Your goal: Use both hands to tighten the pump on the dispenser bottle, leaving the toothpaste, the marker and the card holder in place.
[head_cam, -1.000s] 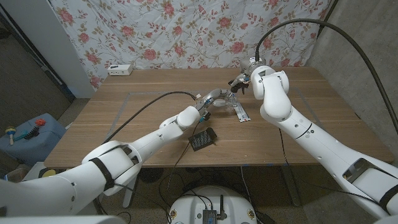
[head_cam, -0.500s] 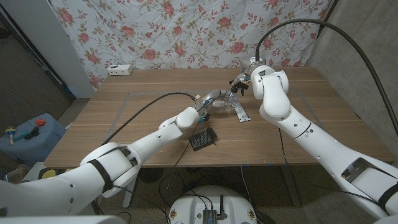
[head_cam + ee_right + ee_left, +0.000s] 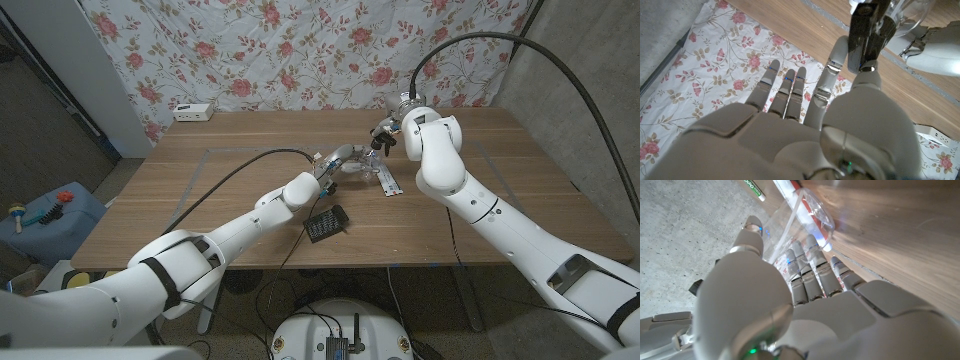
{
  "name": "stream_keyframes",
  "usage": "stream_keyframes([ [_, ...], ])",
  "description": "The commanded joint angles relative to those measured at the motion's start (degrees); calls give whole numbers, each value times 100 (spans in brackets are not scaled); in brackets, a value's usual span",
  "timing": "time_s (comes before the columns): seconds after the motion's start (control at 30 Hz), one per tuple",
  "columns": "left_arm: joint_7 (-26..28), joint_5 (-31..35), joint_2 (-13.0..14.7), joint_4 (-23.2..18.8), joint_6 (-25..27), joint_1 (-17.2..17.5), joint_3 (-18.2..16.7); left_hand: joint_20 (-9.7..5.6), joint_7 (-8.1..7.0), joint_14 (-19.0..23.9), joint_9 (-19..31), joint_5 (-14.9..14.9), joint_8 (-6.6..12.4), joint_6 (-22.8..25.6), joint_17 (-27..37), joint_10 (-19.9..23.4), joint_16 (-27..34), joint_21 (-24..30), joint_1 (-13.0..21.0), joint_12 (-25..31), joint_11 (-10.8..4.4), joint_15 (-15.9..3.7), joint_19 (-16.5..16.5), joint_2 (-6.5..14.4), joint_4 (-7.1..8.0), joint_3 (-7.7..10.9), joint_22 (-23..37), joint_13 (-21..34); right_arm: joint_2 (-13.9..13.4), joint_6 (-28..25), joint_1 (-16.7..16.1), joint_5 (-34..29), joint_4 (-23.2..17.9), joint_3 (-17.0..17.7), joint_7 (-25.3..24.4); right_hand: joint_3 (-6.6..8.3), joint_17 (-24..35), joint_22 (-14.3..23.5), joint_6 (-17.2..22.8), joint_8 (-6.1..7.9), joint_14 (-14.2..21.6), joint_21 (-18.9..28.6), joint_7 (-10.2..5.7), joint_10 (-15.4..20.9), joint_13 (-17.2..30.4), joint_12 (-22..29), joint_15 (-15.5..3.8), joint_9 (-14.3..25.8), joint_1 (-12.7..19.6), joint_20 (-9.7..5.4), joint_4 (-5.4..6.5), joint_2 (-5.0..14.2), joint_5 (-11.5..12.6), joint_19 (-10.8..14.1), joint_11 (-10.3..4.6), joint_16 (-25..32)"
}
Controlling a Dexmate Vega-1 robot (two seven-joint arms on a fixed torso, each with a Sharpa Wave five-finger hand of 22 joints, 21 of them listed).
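Your left hand (image 3: 342, 160) grips the clear bottle (image 3: 799, 217), your right hand (image 3: 388, 130) pinches its pump (image 3: 867, 30), mid-worktop (image 3: 200, 200), far from edges.

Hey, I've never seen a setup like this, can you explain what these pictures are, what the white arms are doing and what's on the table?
This is a two-armed white robot with finger hands, steered by a person. The wide picture looks down from its head onto a wooden table. The two close-ups come from cameras on its wrists, looking along the palm of each hand.

The left hand grips a clear dispenser bottle, and the right hand pinches its black pump.

On the table lie a toothpaste, a black card holder, a marker and, at the far edge, a white power strip.
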Motion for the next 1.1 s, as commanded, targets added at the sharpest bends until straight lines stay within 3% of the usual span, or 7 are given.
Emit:
stream_keyframes([
  [0.03,9,15,-42,90,-59,-58,8,-183,-205,33,18,28,38,796,16,262,-7,1,-315,49,-207,-410,28,723,254,307,18,8,61,-74,20,90,74,-72,-175,47,5,15,321,32,106,-3,-208,99,0,46,-19,12,-10,-1,-11,51,-14,52,8,26],
  [0.07,14,16,-47,100,-63,-65,8,-184,-202,32,18,28,37,794,15,261,-9,1,-315,48,-198,-409,30,724,254,309,18,7,74,-99,27,73,88,-83,-182,64,7,15,351,43,115,-7,-192,122,-2,41,-18,10,-22,-4,-5,75,-14,54,-71,20],
  [0.13,12,17,-57,128,-80,-81,11,-186,-209,34,18,28,39,800,17,262,-6,2,-314,47,-202,-417,30,727,255,309,18,6,89,-126,30,84,100,-90,-220,79,6,15,377,55,143,-11,-187,171,-5,45,-25,9,-31,-3,-5,84,-15,57,-14,19],
  [0.53,-8,-1,-141,314,-147,-164,34,-179,-208,36,18,31,35,791,16,256,-5,1,-303,45,-206,-410,28,735,254,317,18,10,163,-349,36,191,76,-105,-246,192,11,14,469,154,309,-20,-202,378,-22,43,-99,15,-156,-9,85,266,-23,89,-124,25],
  [0.97,-9,-22,-275,653,-268,-310,73,-180,-216,35,19,32,36,794,16,264,-6,1,-305,44,-204,-412,28,731,257,316,18,6,186,-490,37,163,75,-206,-241,306,-14,13,492,258,412,-31,-204,467,-36,14,-144,25,-145,-13,79,313,-26,95,-73,0],
  [1.0,-9,-28,-283,673,-276,-317,74,-180,-222,35,19,32,38,798,16,261,-6,1,-303,42,-202,-413,28,730,257,317,18,6,191,-501,36,167,82,-207,-245,340,-22,13,499,306,424,-35,-202,488,-39,-4,-155,29,-152,-8,79,310,-30,93,-195,-20],
  [1.1,-2,-33,-304,730,-298,-338,81,-177,-219,31,19,32,40,805,15,253,-8,2,-304,39,-212,-416,30,732,258,318,18,6,192,-518,42,173,111,-220,-242,379,-30,12,496,347,446,-35,-203,500,-42,-23,-177,29,-149,-5,73,310,-32,102,-100,-37],
])
